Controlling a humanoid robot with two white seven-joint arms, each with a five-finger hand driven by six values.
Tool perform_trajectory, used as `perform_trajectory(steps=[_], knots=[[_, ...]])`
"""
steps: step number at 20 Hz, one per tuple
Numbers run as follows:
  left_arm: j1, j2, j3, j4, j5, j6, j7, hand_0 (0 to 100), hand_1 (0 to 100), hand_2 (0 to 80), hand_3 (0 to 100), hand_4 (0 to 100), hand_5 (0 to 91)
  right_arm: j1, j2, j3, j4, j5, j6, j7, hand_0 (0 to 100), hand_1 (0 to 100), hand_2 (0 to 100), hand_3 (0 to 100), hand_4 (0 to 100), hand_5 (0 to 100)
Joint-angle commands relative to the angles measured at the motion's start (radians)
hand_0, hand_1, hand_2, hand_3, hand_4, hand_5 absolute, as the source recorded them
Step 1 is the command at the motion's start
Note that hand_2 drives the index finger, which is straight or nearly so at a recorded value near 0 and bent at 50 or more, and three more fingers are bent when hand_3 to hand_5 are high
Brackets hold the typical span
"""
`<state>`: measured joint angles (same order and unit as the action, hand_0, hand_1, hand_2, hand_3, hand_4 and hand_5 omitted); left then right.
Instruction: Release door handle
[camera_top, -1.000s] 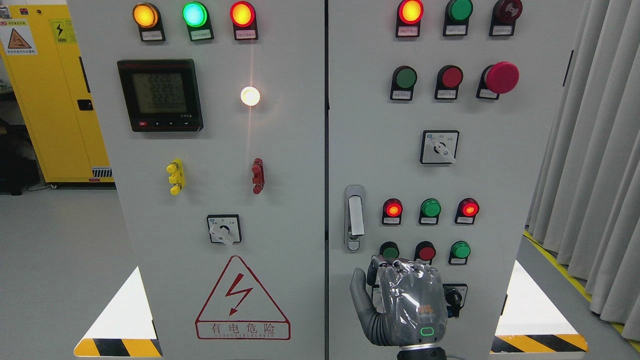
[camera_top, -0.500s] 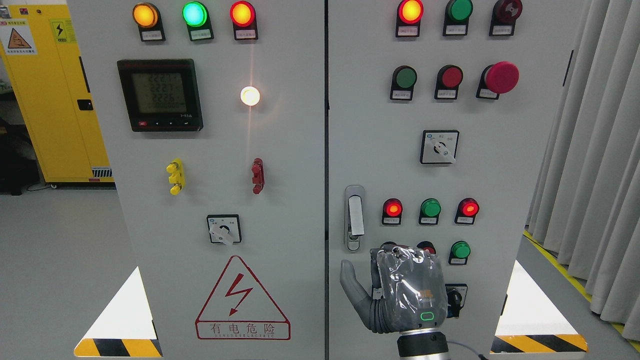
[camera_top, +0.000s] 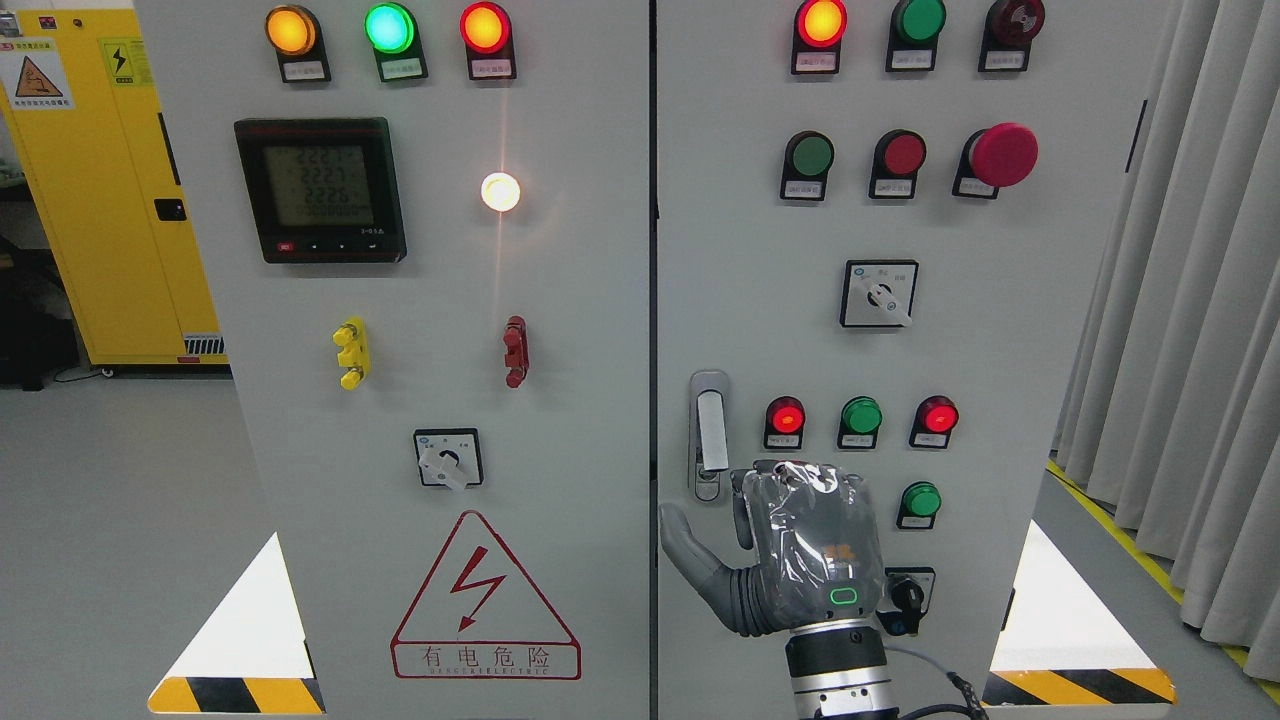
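Here, door handle (camera_top: 709, 433) up-left of fingers (camera_top: 742, 500) — untouched.

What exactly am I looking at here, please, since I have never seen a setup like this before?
This is a single view from a camera on a humanoid robot's head, facing a grey electrical cabinet with two doors. The doors carry indicator lamps, push buttons, rotary switches, a digital meter and a lightning warning triangle. The grey, plastic-wrapped object at the bottom is the robot's right hand, seen from the back with its thumb spread to the side. It holds nothing and sits just below and to the right of the door handle, a metal latch on the right-hand door. The left hand is out of view. A yellow cabinet stands behind.
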<state>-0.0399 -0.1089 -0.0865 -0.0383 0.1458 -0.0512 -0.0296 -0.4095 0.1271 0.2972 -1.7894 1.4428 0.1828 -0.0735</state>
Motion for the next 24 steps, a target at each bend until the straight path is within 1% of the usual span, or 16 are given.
perform_trajectory(steps=[1,3,9,14,17,18,21,24], knots=[[0.0,0.0,0.001,0.0,0.0,0.001,0.0,12,56,0.0,0,0,0.0,-0.035,0.002,-0.006,0.053,-0.001,0.001,-0.012,28,22,100,100,100,100],[0.0,0.0,0.001,0.0,0.0,0.001,0.0,12,56,0.0,0,0,0.0,-0.038,0.0,-0.007,0.054,-0.001,0.007,-0.012,31,22,100,100,100,100],[0.0,0.0,0.001,0.0,0.0,0.001,0.0,12,56,0.0,0,0,0.0,-0.046,0.002,-0.021,0.062,-0.002,0.012,-0.011,35,24,100,100,100,100],[0.0,0.0,0.001,0.0,0.0,0.001,0.0,12,56,0.0,0,0,0.0,-0.054,0.0,-0.024,0.067,-0.001,0.012,-0.008,37,25,100,100,100,100],[0.0,0.0,-0.001,0.0,0.0,0.001,0.0,12,56,0.0,0,0,0.0,-0.054,0.002,-0.024,0.067,-0.001,0.012,-0.008,36,27,100,100,100,100],[0.0,0.0,0.001,0.0,0.0,-0.001,0.0,12,56,0.0,0,0,0.0,-0.054,0.002,-0.024,0.067,-0.002,0.014,-0.006,36,29,100,100,100,100],[0.0,0.0,0.001,0.0,0.0,-0.001,0.0,12,56,0.0,0,0,0.0,-0.06,0.002,-0.026,0.067,-0.002,0.018,-0.006,37,32,100,100,100,100],[0.0,0.0,0.001,0.0,0.0,0.001,0.0,12,56,0.0,0,0,0.0,-0.074,0.002,-0.029,0.07,-0.004,0.02,-0.005,39,32,100,100,100,100]])
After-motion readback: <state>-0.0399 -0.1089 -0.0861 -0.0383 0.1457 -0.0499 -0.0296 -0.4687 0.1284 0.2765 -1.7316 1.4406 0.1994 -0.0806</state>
